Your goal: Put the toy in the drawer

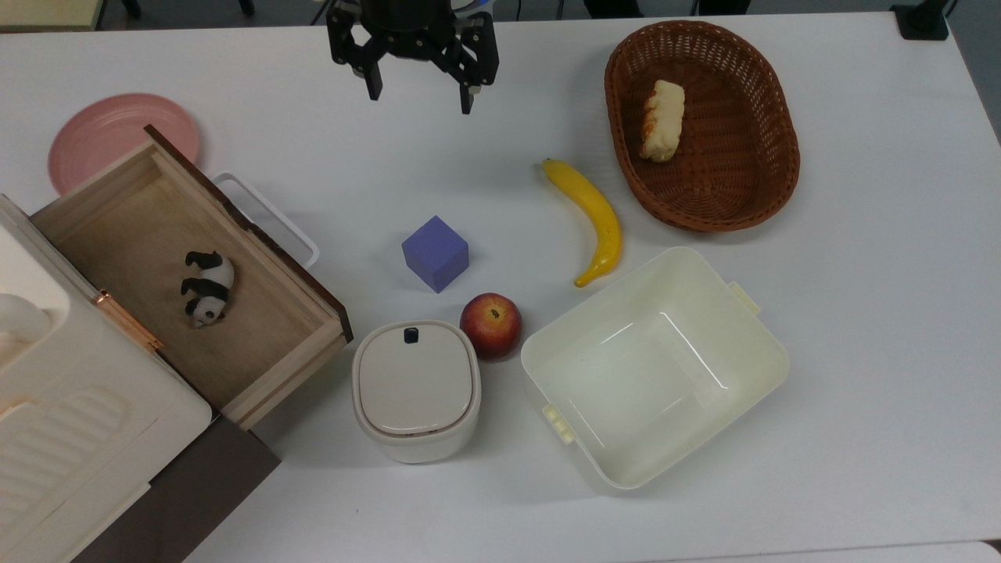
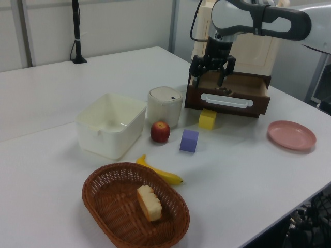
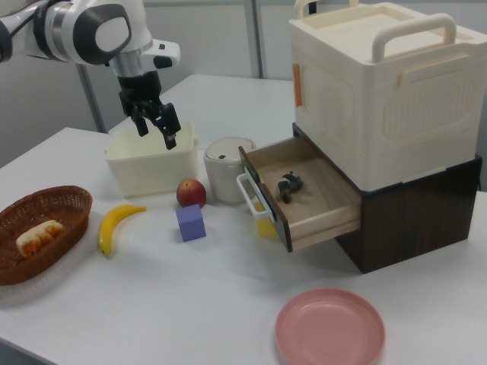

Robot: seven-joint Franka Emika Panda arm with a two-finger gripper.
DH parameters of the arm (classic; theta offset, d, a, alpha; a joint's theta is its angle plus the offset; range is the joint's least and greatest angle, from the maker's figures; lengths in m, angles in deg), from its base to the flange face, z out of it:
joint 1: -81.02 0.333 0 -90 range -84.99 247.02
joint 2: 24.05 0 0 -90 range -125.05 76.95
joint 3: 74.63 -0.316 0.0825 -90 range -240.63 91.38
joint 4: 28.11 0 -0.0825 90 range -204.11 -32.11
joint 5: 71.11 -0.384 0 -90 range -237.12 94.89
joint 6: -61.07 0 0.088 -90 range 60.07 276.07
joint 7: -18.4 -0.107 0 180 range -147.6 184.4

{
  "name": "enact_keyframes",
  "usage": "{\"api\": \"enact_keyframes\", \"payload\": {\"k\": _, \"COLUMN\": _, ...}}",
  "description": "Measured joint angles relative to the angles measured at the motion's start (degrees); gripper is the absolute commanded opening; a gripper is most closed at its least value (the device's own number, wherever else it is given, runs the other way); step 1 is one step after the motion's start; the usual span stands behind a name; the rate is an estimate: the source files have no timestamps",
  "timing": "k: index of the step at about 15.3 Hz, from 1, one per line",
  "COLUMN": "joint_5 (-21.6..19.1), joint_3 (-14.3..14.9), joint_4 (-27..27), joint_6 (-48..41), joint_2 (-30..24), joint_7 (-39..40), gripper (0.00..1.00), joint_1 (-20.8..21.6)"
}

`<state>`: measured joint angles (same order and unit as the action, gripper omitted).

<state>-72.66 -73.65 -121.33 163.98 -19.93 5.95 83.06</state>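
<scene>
While the toy lies on the floor of the open drawer in the top view, the gripper hangs empty, fingers spread, well apart over bare table. From the left view it sits high before the drawer. By the right view the panda rests inside, so placing looks done; closing is perhaps all that remains
</scene>
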Motion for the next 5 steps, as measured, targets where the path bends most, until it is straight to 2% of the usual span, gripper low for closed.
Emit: {"api": "enact_keyframes", "payload": {"k": 5, "joint_5": 0.04, "joint_3": 0.52, "joint_4": 0.02, "joint_6": -2.4, "joint_2": -1.27, "joint_7": 0.75, "gripper": 1.0, "joint_1": -0.29}}
